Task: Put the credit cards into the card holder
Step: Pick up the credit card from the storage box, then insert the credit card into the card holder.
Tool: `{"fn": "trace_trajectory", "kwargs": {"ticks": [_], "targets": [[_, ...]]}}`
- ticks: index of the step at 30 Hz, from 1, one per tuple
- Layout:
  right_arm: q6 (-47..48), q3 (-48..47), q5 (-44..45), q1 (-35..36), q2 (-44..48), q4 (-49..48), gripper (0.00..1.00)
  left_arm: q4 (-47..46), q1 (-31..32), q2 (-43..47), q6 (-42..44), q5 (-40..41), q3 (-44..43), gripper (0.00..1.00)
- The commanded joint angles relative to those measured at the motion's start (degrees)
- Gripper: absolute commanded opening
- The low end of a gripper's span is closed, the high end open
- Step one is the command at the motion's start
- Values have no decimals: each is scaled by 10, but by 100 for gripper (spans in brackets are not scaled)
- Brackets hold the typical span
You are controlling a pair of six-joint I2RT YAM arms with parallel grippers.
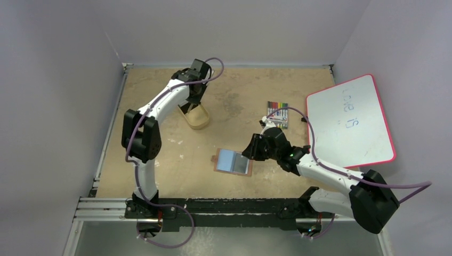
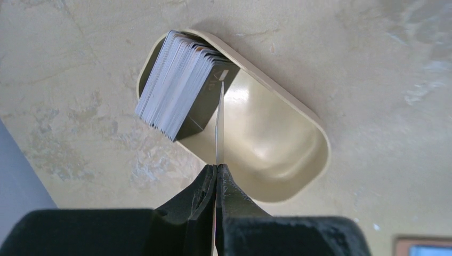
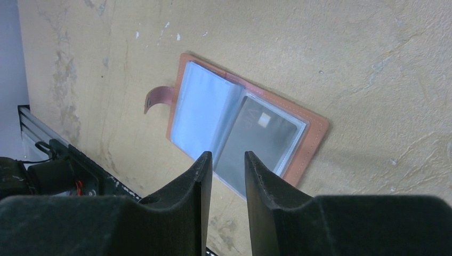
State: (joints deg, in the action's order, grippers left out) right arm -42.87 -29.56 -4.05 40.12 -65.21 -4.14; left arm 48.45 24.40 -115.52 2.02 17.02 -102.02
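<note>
Left claw point(image 2: 216, 168) was pinched on one credit card point(image 2: 218, 128) beside the stack point(image 2: 173, 90) in the tan tray point(image 2: 277, 160); right claw point(image 3: 226, 160), spread apart, hung over the open card holder point(image 3: 202, 106) on the desk point(image 1: 240, 96).

Tabletop point(image 1: 240, 96) bare btwn tray point(image 1: 201, 125) and card holder point(image 1: 233, 161), card stack point(image 2: 170, 90) fills one tray end, rest free, markers point(image 1: 277, 112) + whiteboard point(image 1: 349, 122) on R

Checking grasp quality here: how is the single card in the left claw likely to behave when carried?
The card looks thin yet straight edge-on, so probably stiff and light. The left claw pinches only one end, so it may pivot or slip. The stack leaning in the tray could topple if brushed.
</note>
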Motion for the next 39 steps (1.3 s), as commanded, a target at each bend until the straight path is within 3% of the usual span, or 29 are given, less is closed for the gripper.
{"fn": "trace_trajectory", "kwargs": {"ticks": [1, 9, 15, 18, 22, 25, 30, 33, 39], "targets": [[-6, -11, -11, 1, -3, -30, 31, -17, -1, 92, -68, -54, 25, 0], [-19, 0, -16, 1, -13, -36, 30, -91, -2, 207, -132, -193, 144, 0], [-27, -2, -11, 1, -20, -30, 29, -181, -2, 276, -228, -365, 240, 0], [-28, -3, -12, 1, -28, -35, 29, -194, -2, 292, -264, -404, 265, 0], [-30, -17, -12, 1, -58, -23, 28, -292, 0, 329, -355, -487, 349, 0], [-33, -20, -1, 2, -81, -9, 27, -347, 3, 357, -400, -490, 415, 0], [-29, -19, 18, 1, -115, 8, 28, -350, 10, 378, -431, -484, 481, 0], [-27, -19, 14, 1, -136, 10, 28, -410, 34, 393, -477, -486, 542, 0], [-12, -28, 33, 0, -158, 11, 28, -468, 70, 359, -520, -502, 605, 0]]}}
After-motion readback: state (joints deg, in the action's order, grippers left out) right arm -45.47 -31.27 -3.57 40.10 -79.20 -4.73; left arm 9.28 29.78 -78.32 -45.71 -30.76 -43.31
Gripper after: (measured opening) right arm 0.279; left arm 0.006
